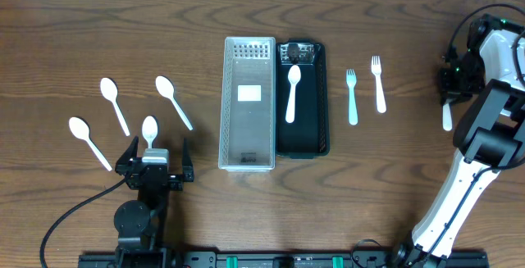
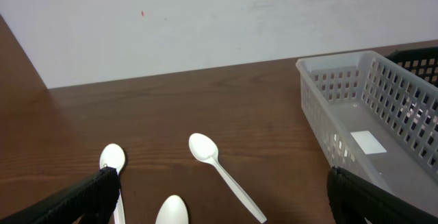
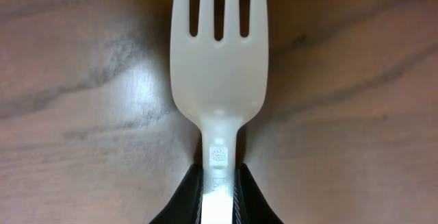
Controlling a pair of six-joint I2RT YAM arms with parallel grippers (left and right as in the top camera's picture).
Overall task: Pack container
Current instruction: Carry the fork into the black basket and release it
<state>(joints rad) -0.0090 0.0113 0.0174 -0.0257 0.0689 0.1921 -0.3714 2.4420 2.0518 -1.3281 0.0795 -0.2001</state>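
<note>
Fork (image 3: pixel 217 80), glossy translucent-white plastic w/ slotted tines, stem in R pincer (image 3: pixel 219 186) pinch; L pincer (image 2: pixel 226 193) spread.

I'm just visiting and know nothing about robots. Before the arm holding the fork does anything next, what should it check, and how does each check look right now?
1. Grip on the fork: ok. The right gripper is shut on the handle of the fork.
2. Fork lifted off the table: cannot tell.
3. Room in the black tray: ok. Only one spoon lies in it, and most of its floor is bare.
4. Low route to the tray: not ok. Two loose forks lie in between, so it should probably pass above them.
5. Left gripper out of the way: ok. It is open, among the other spoons left of the clear basket.
</note>
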